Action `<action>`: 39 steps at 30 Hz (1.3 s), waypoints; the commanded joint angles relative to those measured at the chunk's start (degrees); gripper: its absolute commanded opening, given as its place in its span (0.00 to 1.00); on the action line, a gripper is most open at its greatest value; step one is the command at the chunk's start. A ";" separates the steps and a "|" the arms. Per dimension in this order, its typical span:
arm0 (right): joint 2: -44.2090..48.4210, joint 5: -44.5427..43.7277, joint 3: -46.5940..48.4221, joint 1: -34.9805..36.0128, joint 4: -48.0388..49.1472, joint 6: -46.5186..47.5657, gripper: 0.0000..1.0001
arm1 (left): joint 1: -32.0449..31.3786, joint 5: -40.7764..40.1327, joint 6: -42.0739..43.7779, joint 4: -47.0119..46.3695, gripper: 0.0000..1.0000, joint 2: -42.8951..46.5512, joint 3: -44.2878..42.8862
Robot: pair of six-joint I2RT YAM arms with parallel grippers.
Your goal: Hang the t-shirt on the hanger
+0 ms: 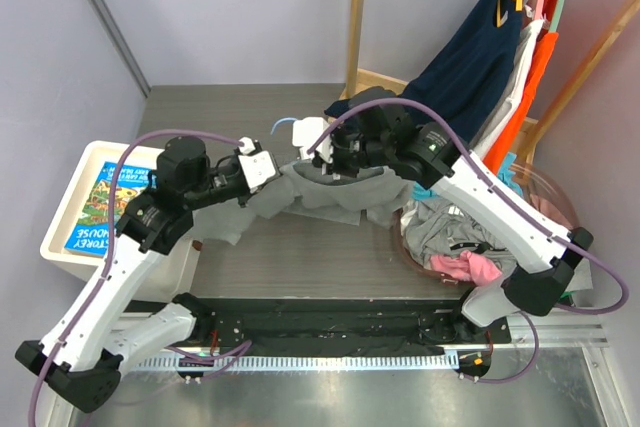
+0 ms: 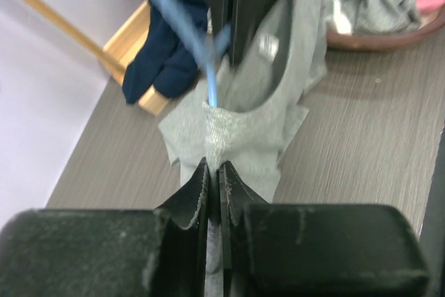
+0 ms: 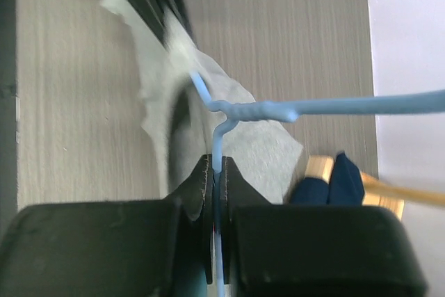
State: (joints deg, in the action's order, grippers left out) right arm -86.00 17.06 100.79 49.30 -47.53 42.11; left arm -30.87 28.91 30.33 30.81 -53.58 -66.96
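Left gripper [image 2: 214, 172] pinched closed on grey t-shirt [image 2: 240, 126] fabric. Right gripper [image 3: 217, 168] clamped tight on blue hanger [image 3: 334, 107] wire just below the hook twist. Shirt held up over table [image 1: 300, 257] centre between both arms, hanger wire running into it.

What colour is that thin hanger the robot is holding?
Pale blue. The hanger shows best in the right wrist view.
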 commanded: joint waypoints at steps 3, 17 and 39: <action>6.98 0.16 0.01 -8.25 2.53 1.13 0.01 | 6.87 1.94 0.96 3.29 0.07 4.01 4.99; 9.36 0.61 1.86 -8.87 1.64 -2.11 0.01 | 11.80 11.24 -0.52 7.87 0.41 0.51 -6.04; 0.21 -21.18 16.11 3.96 -2.66 -21.71 0.01 | -9.91 -16.88 15.20 -9.45 0.48 -7.86 -13.38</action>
State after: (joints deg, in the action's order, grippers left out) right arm -86.65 -0.43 118.02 52.56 -51.59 25.54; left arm -39.83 13.17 40.60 28.99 -64.60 -82.26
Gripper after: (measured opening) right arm 0.050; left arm 0.493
